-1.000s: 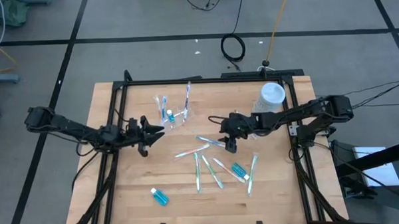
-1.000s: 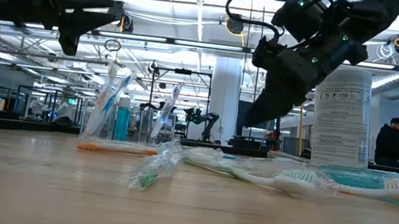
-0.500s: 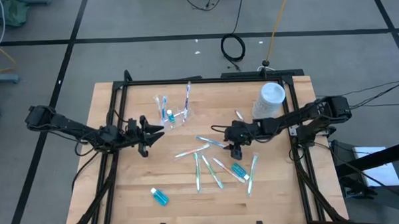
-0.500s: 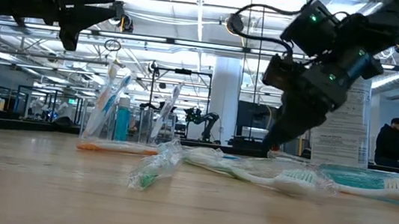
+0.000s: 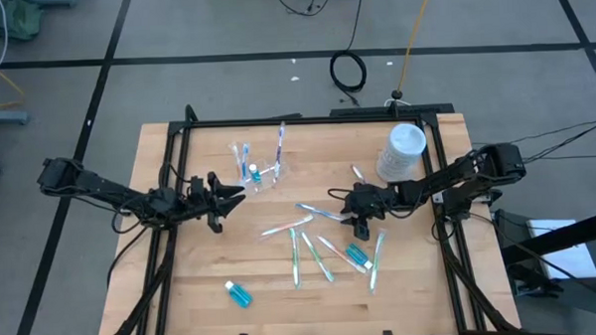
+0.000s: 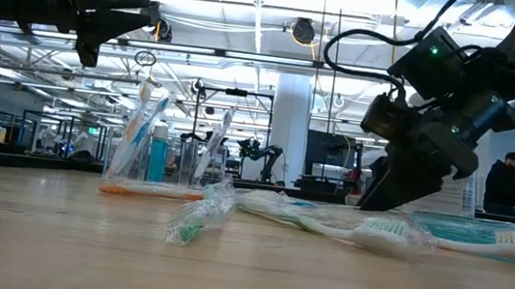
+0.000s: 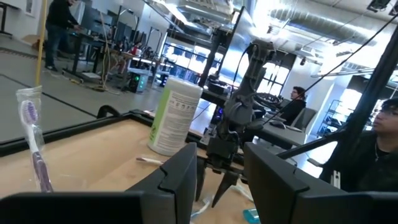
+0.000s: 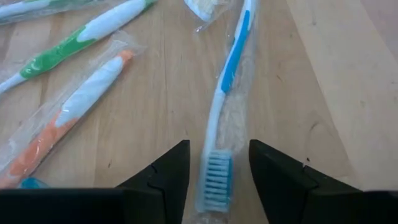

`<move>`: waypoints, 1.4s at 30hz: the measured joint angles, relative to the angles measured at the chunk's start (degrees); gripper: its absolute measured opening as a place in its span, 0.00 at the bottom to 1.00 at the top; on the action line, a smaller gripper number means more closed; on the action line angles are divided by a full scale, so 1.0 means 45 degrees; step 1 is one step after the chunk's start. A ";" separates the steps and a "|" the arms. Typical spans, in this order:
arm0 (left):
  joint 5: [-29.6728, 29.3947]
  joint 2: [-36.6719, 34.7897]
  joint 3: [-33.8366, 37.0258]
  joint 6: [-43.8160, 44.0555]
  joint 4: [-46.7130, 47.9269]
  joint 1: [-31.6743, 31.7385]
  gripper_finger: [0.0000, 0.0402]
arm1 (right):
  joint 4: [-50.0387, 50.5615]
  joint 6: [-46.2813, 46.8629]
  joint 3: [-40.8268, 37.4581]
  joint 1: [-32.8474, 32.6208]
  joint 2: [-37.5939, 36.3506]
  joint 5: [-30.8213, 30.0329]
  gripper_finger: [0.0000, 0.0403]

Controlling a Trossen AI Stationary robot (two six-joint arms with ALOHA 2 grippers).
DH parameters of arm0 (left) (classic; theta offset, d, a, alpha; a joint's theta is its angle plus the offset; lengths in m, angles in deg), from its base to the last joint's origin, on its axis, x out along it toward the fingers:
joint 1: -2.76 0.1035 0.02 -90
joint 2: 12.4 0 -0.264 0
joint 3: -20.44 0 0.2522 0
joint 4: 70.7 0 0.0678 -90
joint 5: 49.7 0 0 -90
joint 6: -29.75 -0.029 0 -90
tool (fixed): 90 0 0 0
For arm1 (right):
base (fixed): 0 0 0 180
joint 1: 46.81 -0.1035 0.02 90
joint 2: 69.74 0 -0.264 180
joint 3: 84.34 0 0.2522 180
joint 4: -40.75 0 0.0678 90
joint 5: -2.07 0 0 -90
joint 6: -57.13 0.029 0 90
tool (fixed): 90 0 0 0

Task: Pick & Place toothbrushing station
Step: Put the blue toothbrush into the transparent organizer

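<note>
- Near table centre, right gripper (image 5: 361, 228) has dropped onto the blue toothbrush (image 8: 225, 106), fingers straddling the head, narrowing, nothing gripped yet; pick imminent.
- Left gripper (image 5: 231, 197), at 9 o'clock, waits part-open, empty.

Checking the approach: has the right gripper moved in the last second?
Yes. The right gripper has shifted toward the table's right side, nearer the white container, and dropped low over a blue toothbrush.

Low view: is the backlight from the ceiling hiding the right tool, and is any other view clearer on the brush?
Low view: bright ceiling lights leave the right tool a dark silhouette, the wrapped toothbrushes in front glinting. Right wrist view: even light, no glare; the blue toothbrush is sharp, bristle end between the open fingers. High view: evenly lit but brushes small.
</note>
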 joint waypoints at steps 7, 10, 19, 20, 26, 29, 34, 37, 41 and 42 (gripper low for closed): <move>-0.0002 0.0004 0.0000 0.0005 0.0001 0.0000 0.34 | -0.0031 -0.0505 -0.0003 0.0005 0.0000 -0.0048 0.22; 0.0000 0.0004 0.0000 0.0010 0.0001 0.0000 0.34 | -0.0613 -0.1079 -0.0022 -0.0002 0.0013 0.0068 0.15; -0.0167 0.0004 0.0000 0.0015 -0.0001 0.0000 0.34 | -0.2003 -0.3685 0.1303 -0.0347 -0.0063 -0.1772 0.07; -0.0258 -0.0001 0.0000 0.0015 -0.0014 0.0000 0.34 | -0.1461 -0.4120 0.1716 -0.0468 -0.0068 -0.2025 0.08; -0.0440 -0.0001 0.0000 0.0015 -0.0019 0.0000 0.34 | 0.4152 -0.7617 0.5377 -0.1244 -0.0068 -0.5266 0.11; -0.0298 -0.0001 0.0000 0.0015 -0.0019 0.0000 0.34 | 0.6052 -1.0453 0.7094 -0.1264 -0.0061 -0.6248 0.10; -0.0189 -0.0001 0.0000 0.0019 -0.0024 0.0000 0.34 | 0.6628 -1.5939 0.8794 -0.0696 -0.0044 -0.7132 0.08; -0.0189 -0.0001 0.0000 0.0016 -0.0024 0.0000 0.34 | 0.6450 -1.9146 0.9146 -0.0137 -0.0049 -0.7710 0.07; -0.0185 -0.0001 0.0000 -0.0494 -0.0028 0.0000 0.34 | 0.6246 -2.3194 0.8968 0.0690 -0.0029 -0.8039 0.07; -0.0185 -0.0001 0.0000 -0.0685 -0.0028 0.0000 0.34 | 0.6099 -2.4011 0.8868 0.0871 -0.0029 -0.8327 0.07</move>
